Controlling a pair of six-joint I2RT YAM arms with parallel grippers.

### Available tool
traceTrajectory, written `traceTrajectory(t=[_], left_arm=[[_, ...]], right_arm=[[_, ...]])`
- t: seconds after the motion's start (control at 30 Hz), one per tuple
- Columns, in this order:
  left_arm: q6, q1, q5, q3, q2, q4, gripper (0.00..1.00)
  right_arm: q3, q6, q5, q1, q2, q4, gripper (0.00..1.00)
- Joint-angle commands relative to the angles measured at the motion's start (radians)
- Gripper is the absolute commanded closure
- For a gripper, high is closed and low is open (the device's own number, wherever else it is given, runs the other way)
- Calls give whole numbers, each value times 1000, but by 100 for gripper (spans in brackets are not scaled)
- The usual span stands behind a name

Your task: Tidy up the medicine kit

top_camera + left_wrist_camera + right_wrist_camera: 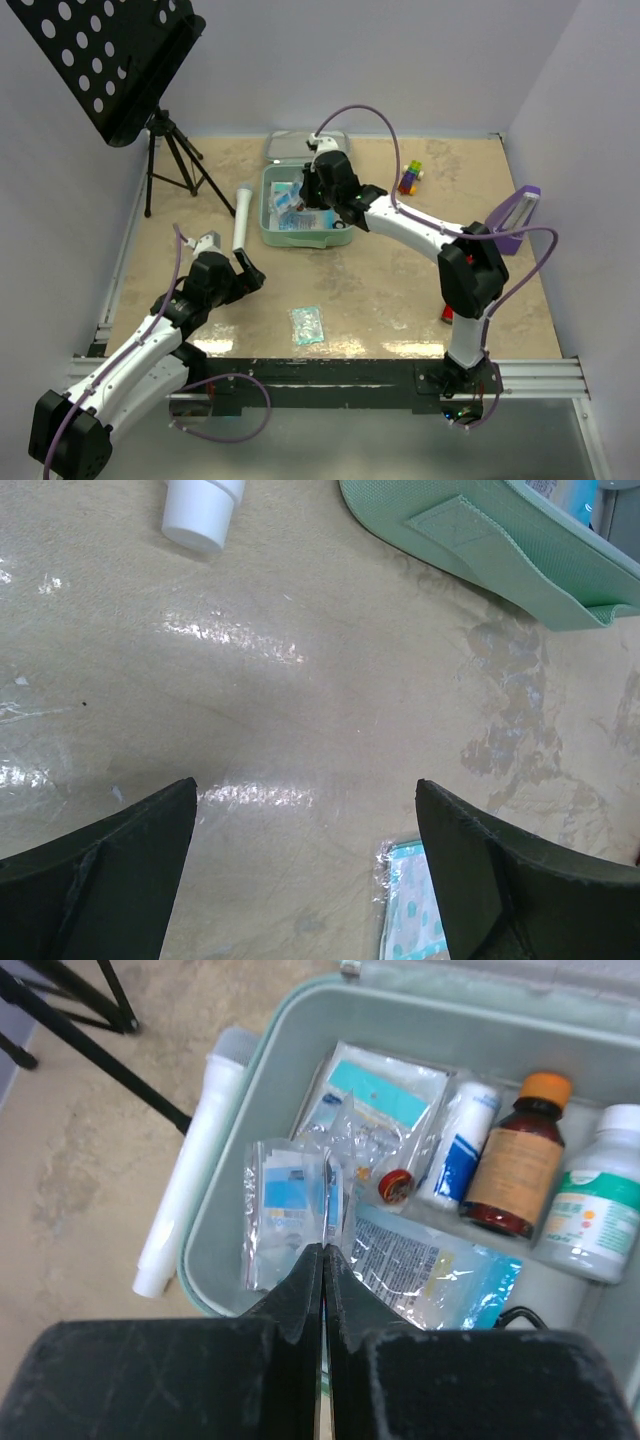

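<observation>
Top external view: the pale mint-green rounded-square plastic medicine kit [270,228] lies open at the far middle of the beige stone-patterned table [400,300], its hinged lid [285,145] folded back behind it. The right gripper [303,196] reaches in over the tray, while the left gripper [250,272] hangs low above bare tabletop nearer the arm bases, jaws spread wide and holding nothing.

A white plastic tube [242,215] lies just beside the kit's left wall. A teal-dotted clear sachet [307,325] sits alone on the near part of the table. A black perforated music stand [110,60] on a tripod fills the far-left corner, a purple wedge-shaped object [520,215] rests at the right edge, and a small stack of coloured blocks [410,178] lies right of the kit.

Right wrist view: the right gripper's jaws are pressed together, pinching the lower edge of a clear plastic packet with blue printing [285,1205], which stands up above the tray. Behind it lie flat clear packets [385,1095], a small red round item [396,1186], a white-and-blue tube [460,1145], a brown bottle with an orange cap [515,1160] and a white bottle with a green label [590,1205].
</observation>
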Motion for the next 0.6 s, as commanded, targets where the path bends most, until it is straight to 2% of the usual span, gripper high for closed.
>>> traceTrajectory(t=[0.0, 0.27, 0.57], left_arm=[[13, 5, -21, 36, -2, 29, 5], [10, 5, -13, 22, 6, 39, 5], [4, 5, -1, 14, 7, 55, 5]], right_arm=[[9, 11, -100, -3, 3, 109, 100], [-93, 37, -117, -1, -25, 130, 100], [-339, 63, -103, -1, -134, 182, 100]])
